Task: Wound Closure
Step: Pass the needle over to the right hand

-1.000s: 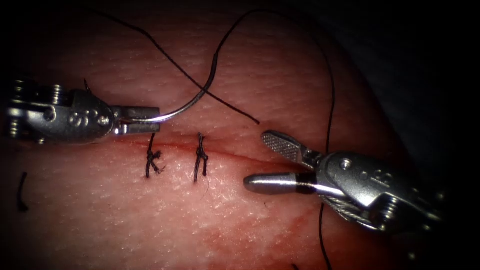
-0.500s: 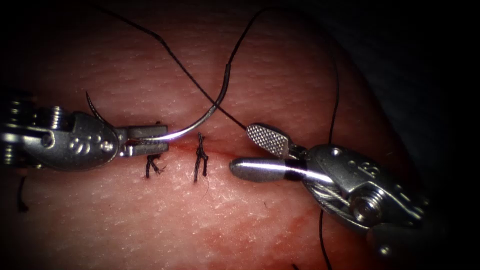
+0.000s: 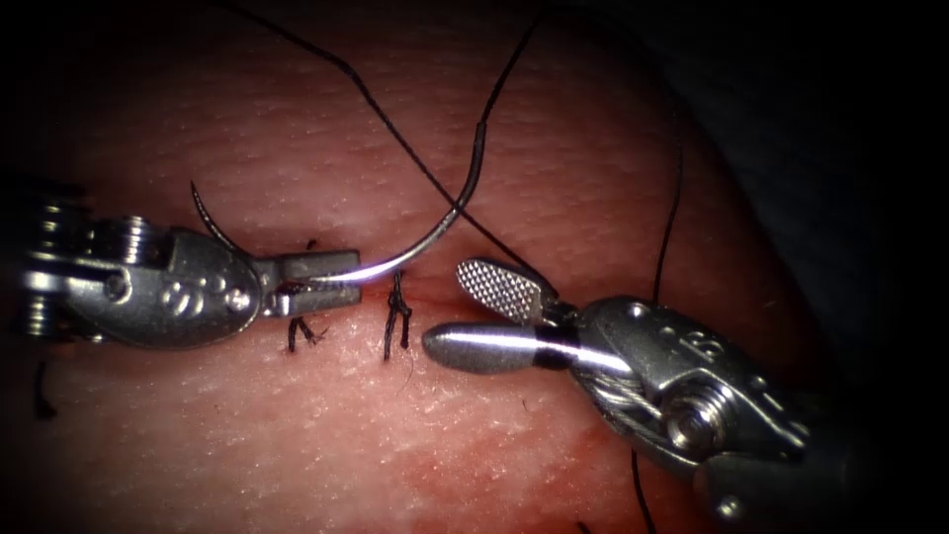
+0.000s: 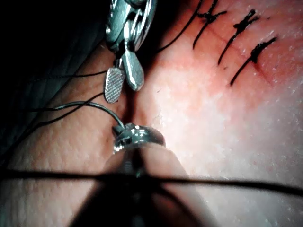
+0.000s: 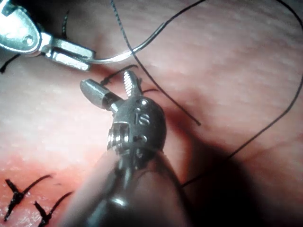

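Observation:
My left tool (image 3: 352, 276) is shut on the curved needle (image 3: 435, 229) about a third of the way back from its point. The needle hangs free above the tissue (image 3: 554, 148), not in it. Its point (image 3: 195, 190) rises behind the tool; its tail end stands high, with thread (image 3: 506, 74) running off it. My right tool (image 3: 443, 308) stands open and holds nothing, just right of the two knotted stitches (image 3: 397, 318) on the cut (image 3: 435, 294). The right wrist view shows these open jaws close under the needle (image 5: 128, 52). The left wrist view shows my left tool (image 4: 128, 137) gripping the needle (image 4: 94, 105).
A loose thread strand (image 3: 395, 138) crosses the needle and ends near the right tool's upper jaw. More thread (image 3: 674, 198) loops down the right side. A cut thread end (image 3: 40, 381) lies at far left. Red fluid (image 3: 474, 480) stains the near tissue.
The left tool has carried the needle rightward, and the needle's tail end has moved with it. The right tool has moved left towards the stitches, its jaws still open.

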`<state>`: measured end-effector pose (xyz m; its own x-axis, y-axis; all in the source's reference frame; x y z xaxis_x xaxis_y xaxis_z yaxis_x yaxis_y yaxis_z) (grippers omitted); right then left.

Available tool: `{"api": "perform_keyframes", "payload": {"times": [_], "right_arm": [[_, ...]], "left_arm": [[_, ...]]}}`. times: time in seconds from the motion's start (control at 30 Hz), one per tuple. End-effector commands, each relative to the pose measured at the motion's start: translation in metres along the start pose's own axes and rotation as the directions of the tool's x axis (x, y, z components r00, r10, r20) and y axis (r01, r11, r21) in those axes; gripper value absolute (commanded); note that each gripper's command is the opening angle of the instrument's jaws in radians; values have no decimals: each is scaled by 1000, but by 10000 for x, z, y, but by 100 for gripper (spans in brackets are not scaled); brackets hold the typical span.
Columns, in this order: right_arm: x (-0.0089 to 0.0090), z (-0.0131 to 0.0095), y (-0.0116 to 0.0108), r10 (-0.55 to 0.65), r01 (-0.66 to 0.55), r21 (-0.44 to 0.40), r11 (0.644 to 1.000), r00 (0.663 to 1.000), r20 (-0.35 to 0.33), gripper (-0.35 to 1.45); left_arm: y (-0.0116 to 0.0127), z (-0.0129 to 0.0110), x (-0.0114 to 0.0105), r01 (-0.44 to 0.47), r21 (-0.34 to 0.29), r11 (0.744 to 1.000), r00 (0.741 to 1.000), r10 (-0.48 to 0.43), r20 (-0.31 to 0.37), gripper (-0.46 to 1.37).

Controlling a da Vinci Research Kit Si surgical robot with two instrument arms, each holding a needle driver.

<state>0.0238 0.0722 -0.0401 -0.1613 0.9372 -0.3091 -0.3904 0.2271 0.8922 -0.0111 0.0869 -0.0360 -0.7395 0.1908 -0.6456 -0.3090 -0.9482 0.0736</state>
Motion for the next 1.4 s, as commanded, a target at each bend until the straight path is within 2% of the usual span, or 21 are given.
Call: {"api": "perform_keyframes", "payload": {"times": [0.03,0.3,0.57,0.87,1.0,1.07,1.13,1.17,1.2,1.23,1.4], "right_arm": [[1,1,2,13,-13,3,1000,1000,-2,99],[10,9,8,49,-49,-8,999,999,-11,102],[29,12,2,74,-73,20,997,994,-75,99],[44,15,6,84,-84,8,996,993,-78,95],[44,15,5,84,-84,7,996,993,-78,91],[44,16,4,85,-84,7,996,993,-78,83],[45,15,4,85,-85,7,996,993,-78,61],[44,15,4,85,-85,8,996,993,-78,35],[44,14,3,85,-84,11,996,994,-76,-13],[44,13,3,85,-85,4,996,993,-80,-35],[44,10,1,84,-86,-14,996,994,-75,-35]], "left_arm": [[0,-1,1,-1,-4,1000,1000,1,-5,-35],[4,-4,7,-7,-1,1000,1000,7,-13,-35],[7,-3,7,-9,1,1000,1000,9,-13,-35],[18,-3,14,-19,3,1000,1000,19,-20,-35],[22,-3,15,-27,3,1000,999,27,-23,-35],[23,-2,15,-27,3,1000,999,27,-23,-35],[22,-2,15,-27,2,1000,999,27,-24,-35],[21,-1,16,-26,2,1000,999,26,-24,-35],[21,-1,16,-26,2,1000,999,26,-24,-35],[20,0,16,-26,2,1000,999,26,-24,-35],[20,1,15,-26,2,1000,999,26,-25,-35]]}}
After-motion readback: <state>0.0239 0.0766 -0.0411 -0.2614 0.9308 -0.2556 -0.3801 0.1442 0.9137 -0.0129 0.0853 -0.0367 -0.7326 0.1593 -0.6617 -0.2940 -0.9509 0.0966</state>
